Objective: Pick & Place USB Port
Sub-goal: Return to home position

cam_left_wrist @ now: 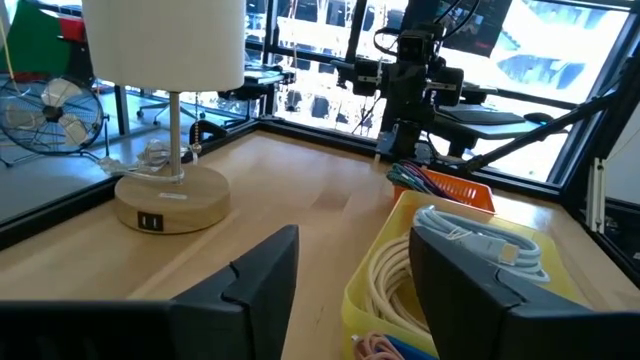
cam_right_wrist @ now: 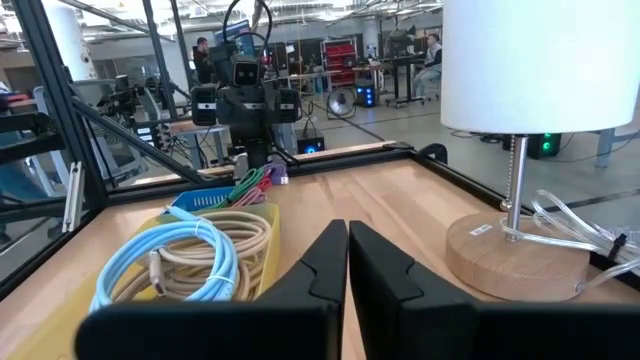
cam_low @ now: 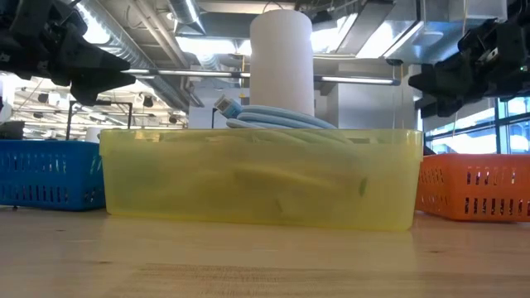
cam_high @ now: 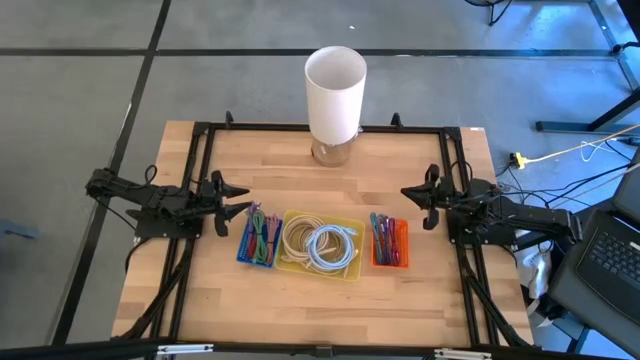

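Cable (cam_low: pixel 281 117), coiled sky blue, lay in yellow plastic bin (cam_low: pixel 166 182); left end effector (cam_high: pixel 243 198) released, right end effector (cam_high: pixel 405 191) clenched, flanking bin.

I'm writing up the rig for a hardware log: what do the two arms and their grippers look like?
Both the left arm and right arm are matte black, built of slim jointed segments with black cables looping over them. The left gripper and right gripper have boxy black heads and flat, angular black jaws. No markings are legible.
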